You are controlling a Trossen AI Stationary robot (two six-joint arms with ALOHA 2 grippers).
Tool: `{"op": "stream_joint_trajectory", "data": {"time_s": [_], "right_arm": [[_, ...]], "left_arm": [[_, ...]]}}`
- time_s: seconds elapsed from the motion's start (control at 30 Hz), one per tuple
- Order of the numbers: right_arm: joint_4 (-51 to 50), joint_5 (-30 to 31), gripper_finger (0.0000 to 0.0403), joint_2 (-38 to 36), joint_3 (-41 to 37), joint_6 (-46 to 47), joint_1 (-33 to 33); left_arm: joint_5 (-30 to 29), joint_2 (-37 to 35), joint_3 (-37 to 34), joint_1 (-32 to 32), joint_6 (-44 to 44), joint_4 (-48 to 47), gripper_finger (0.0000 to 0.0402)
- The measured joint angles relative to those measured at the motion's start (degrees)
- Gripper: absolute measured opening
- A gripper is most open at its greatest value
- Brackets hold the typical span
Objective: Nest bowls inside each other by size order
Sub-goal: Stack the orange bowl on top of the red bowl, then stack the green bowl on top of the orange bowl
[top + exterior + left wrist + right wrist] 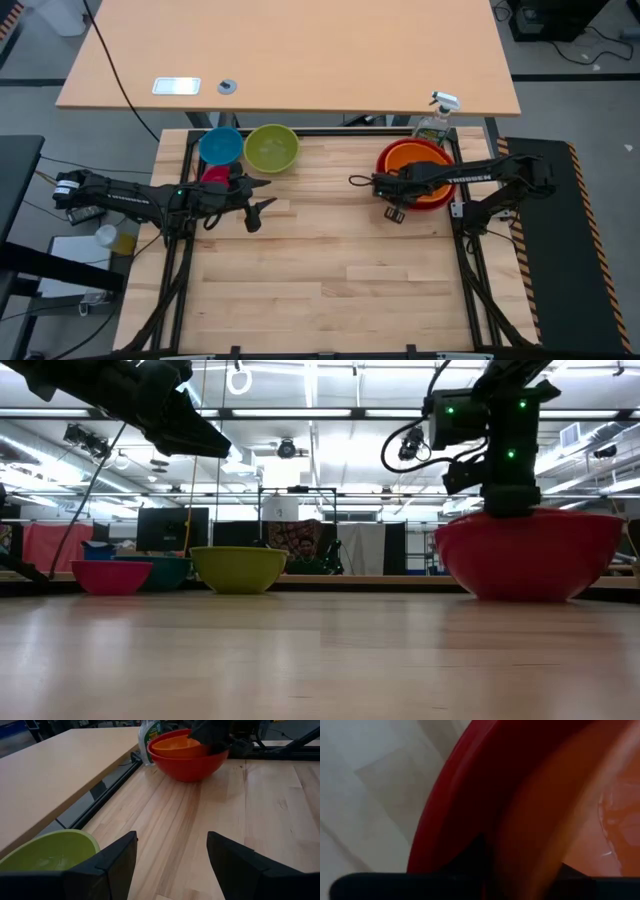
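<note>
High view: the orange bowl (418,160) sits nested in the red bowl (392,152) at the worktop's (330,260) right rear, with the right pincer (392,200) at their rim; its finger state cannot be determined. Left wrist view: the left pincer (170,865) is spread and empty just beside the lime green bowl (47,851), probably the next bowl to nest.

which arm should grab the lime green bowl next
Left. Its open claw hangs just beside the lime green bowl, while the right claw is across the table at the red bowl with the orange bowl.
</note>
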Motion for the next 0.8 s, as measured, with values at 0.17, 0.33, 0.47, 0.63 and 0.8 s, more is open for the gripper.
{"op": "stream_joint_trajectory", "data": {"time_s": [0.17,0.33,0.47,0.63,0.8], "right_arm": [[-4.4,-3.1,0.0142,0.0,4.0,-1.5,-1.3],[-11.6,-3.1,0.0173,0.0,10.1,-1.6,-1.5],[-18.9,-2.6,0.0188,0.0,16.6,-0.9,-1.4],[-18.2,1.8,0.0194,-0.1,22.3,-0.9,0.2],[-8.7,5.9,0.0193,-0.1,21.8,-4.6,2.3]], "left_arm": [[0.0,0.1,0.0,1.4,-4.0,-0.3,0.0242],[0.1,1.9,0.0,3.4,-5.9,-1.5,0.0242],[3.0,2.4,0.1,4.7,-6.3,-2.6,0.0242],[3.9,2.5,2.5,6.2,-8.5,-11.2,0.0242],[3.9,4.7,4.9,7.8,-10.1,-16.6,0.0242]]}}
